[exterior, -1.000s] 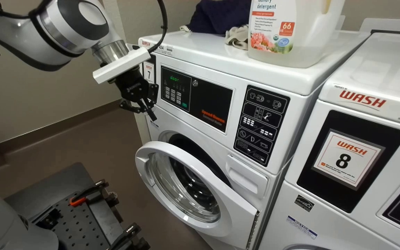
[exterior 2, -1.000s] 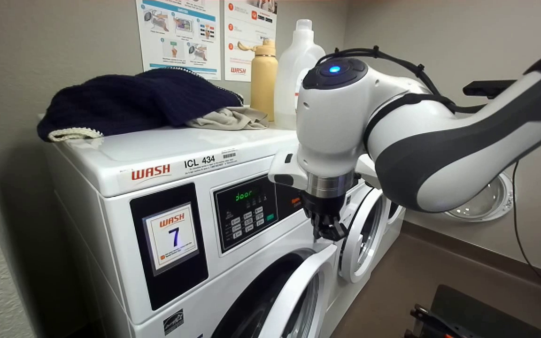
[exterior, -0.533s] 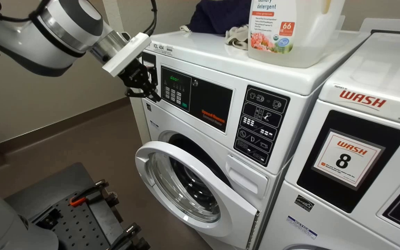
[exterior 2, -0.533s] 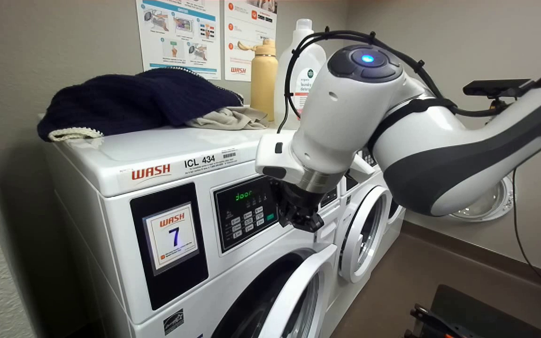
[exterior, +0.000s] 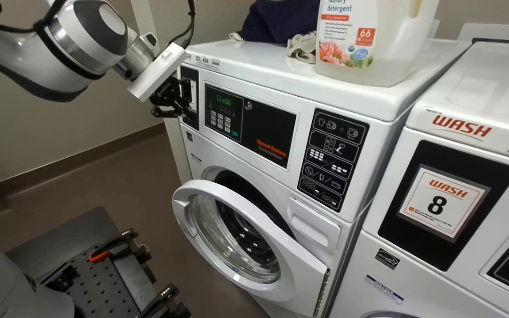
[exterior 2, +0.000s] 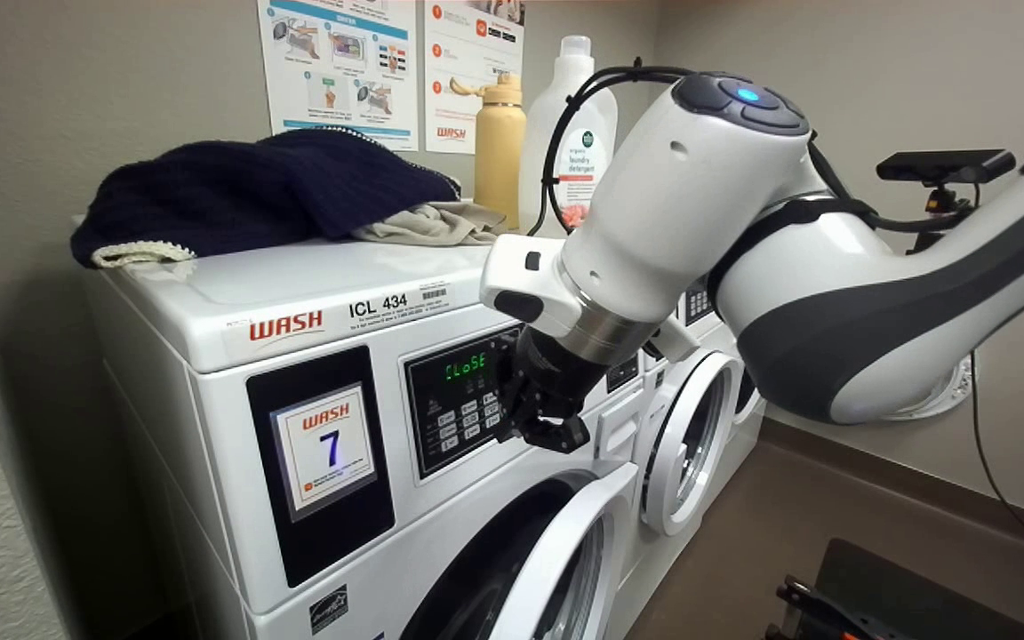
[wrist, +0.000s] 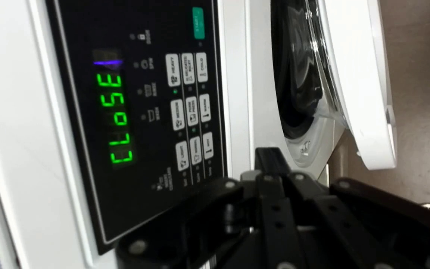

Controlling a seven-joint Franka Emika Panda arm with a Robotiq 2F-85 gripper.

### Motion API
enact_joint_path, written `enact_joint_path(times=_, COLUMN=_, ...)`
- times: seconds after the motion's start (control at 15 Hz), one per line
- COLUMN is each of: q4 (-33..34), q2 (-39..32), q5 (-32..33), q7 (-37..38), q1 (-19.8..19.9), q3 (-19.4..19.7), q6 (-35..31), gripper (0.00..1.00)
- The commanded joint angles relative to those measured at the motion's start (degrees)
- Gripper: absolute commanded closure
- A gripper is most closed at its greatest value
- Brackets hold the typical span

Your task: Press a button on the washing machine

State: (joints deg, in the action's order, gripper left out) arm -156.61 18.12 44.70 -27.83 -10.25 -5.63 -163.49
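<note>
While your gripper (wrist: 271,162) stands closed, empty, washing machine buttons (wrist: 192,111) near jaws: flat, probably stiff; press centre, no grip.

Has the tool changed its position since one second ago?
Yes: in an exterior view, the tool has shifted toward the picture's left, judged against the keypad, whose right edge it now partly covers.

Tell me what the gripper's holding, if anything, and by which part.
Nothing, as far as the views show: in the wrist view the gripper looks shut with no object between its fingertips; the keypad is not gripped.
</note>
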Motion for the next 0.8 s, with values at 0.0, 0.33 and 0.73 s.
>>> enact_joint_path(times=0.0, q4=-3.4, q2=4.5, q5=-7.8, q7=-1.4, q1=-3.6, q3=3.1, q6=-1.2, gripper=1.0)
enact_joint_path(times=0.33, q4=-2.4, q2=3.8, q5=-11.1, q7=-1.2, q1=-3.4, q3=2.3, q6=-0.5, gripper=0.99)
enact_joint_path(times=0.73, q4=-2.7, q2=4.1, q5=-11.2, q7=-1.2, q1=-3.4, q3=2.5, q6=-0.5, gripper=1.0)
